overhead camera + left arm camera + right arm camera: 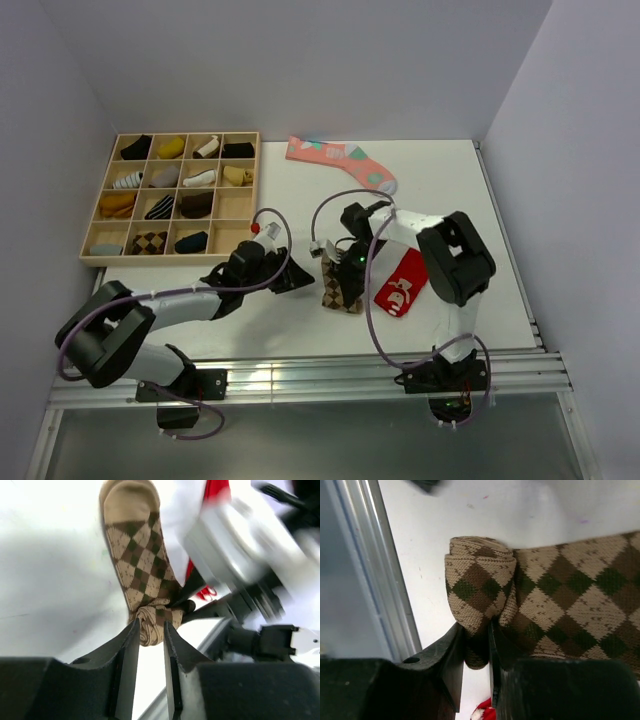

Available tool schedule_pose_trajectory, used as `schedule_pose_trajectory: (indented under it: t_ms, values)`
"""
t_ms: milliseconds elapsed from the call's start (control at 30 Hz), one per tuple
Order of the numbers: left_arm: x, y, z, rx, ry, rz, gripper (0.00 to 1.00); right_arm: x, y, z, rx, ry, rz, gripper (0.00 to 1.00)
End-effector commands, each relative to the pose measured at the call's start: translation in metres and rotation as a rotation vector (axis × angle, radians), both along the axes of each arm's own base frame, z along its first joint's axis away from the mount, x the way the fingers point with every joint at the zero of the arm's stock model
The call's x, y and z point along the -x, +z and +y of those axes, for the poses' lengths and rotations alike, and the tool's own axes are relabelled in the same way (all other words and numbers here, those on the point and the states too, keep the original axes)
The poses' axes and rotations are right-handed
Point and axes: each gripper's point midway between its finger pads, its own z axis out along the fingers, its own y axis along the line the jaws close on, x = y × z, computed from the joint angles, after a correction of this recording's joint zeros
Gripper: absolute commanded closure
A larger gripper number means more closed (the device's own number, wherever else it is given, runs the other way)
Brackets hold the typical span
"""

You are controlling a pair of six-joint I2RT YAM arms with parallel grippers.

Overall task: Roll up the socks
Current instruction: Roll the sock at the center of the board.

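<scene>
The brown-and-tan argyle sock (342, 287) lies on the white table between the two arms. Its near end is rolled up into a small roll (480, 570); the rest lies flat (142, 565). My right gripper (345, 266) stands over the sock and is shut on the roll's edge, with knit fabric pinched between its jaws (477, 630). My left gripper (298, 278) comes in low from the left. Its jaws (151, 626) stand a little apart, with the roll's end (152, 620) still a little beyond and below their tips and bare table showing between them.
A red sock with a white figure (400, 285) lies just right of the argyle sock. At the back lies a pink sock with teal patches (340, 160). A wooden tray (101, 178) of rolled socks stands back left. The metal rail (300, 375) runs along the near edge.
</scene>
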Motion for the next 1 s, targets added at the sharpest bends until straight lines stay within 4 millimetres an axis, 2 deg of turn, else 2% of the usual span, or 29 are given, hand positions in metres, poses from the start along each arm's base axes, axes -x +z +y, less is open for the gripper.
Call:
schedule_pose_trajectory:
  t_ms: [0, 67, 100, 167, 200, 267, 300, 500, 633, 733, 967]
  values:
    - [-0.018, 0.022, 0.008, -0.069, 0.063, -0.202, 0.70, -0.009, -0.003, -0.010, 0.053, -0.028, 0.120, 0.90]
    - [-0.015, 0.025, 0.005, -0.112, 0.054, -0.258, 0.70, -0.019, 0.001, -0.009, 0.070, -0.042, 0.157, 0.89]
    - [-0.017, 0.029, 0.001, -0.132, 0.031, -0.303, 0.70, -0.019, -0.007, -0.010, 0.087, -0.043, 0.208, 0.89]
    - [-0.012, 0.027, -0.008, -0.150, -0.030, -0.327, 0.70, -0.025, -0.002, -0.009, 0.091, -0.047, 0.257, 0.89]
    - [-0.018, 0.032, -0.011, -0.168, -0.045, -0.371, 0.70, -0.025, -0.009, -0.010, 0.103, -0.045, 0.288, 0.89]
    - [-0.015, 0.031, -0.020, -0.194, -0.097, -0.427, 0.66, -0.032, -0.011, -0.011, 0.124, -0.051, 0.299, 0.89]
    - [-0.016, 0.035, -0.025, -0.188, -0.109, -0.451, 0.65, -0.033, -0.017, -0.012, 0.141, -0.055, 0.317, 0.89]
    - [-0.016, 0.031, -0.046, -0.192, -0.214, -0.521, 0.61, -0.038, -0.022, -0.016, 0.178, -0.071, 0.305, 0.89]
    - [-0.016, 0.017, -0.055, -0.205, -0.268, -0.532, 0.56, -0.036, -0.022, -0.017, 0.184, -0.075, 0.308, 0.89]
    - [-0.014, 0.013, -0.061, -0.186, -0.299, -0.547, 0.50, -0.036, -0.023, -0.017, 0.187, -0.078, 0.314, 0.89]
    - [-0.007, 0.001, -0.072, -0.147, -0.362, -0.524, 0.48, -0.037, -0.023, -0.017, 0.192, -0.089, 0.310, 0.89]
